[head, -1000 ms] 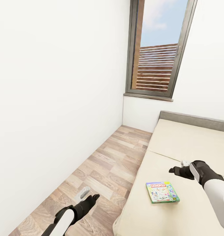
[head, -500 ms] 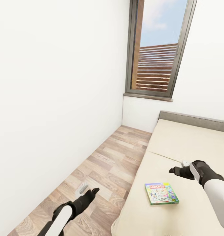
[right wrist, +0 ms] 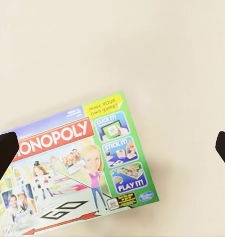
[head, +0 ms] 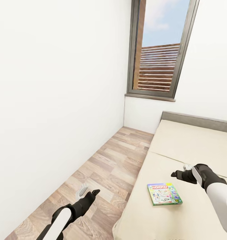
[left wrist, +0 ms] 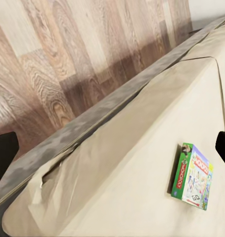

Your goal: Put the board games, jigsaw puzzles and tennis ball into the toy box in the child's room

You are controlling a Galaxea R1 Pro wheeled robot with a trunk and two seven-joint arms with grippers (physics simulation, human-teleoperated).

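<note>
One white wall [head: 53, 100] takes the whole side of the head view from 7 to 11 o'clock; one tall window [head: 158, 50] stands at 12 o'clock, with brown slats and sky behind the glass. One strip of wooden floor [head: 103, 166] runs from the window corner down to 7 o'clock, between the wall and the bed. One bed [head: 183, 146] with a beige cover lies from 2 to 5 o'clock, with a grey headboard at its far end; in the left wrist view the bed [left wrist: 142, 163] shows its corner and grey edge beside the floor [left wrist: 58, 64].

One board game [head: 164, 193] lies flat on the bed at about 5 o'clock, near the edge toward the floor; it is a green Monopoly box, and nothing lies on it. In the right wrist view the board game [right wrist: 72, 168] lies under the camera; in the left wrist view the board game [left wrist: 193, 176] rests on the cover.

Two arms are visible; the right gripper [head: 179, 172] hovers above the bed, at 1 o'clock from the box, apart from it, with its fingers spread wide; the left gripper [head: 88, 193] hangs over the floor at 7 o'clock, also spread wide and holding nothing.
</note>
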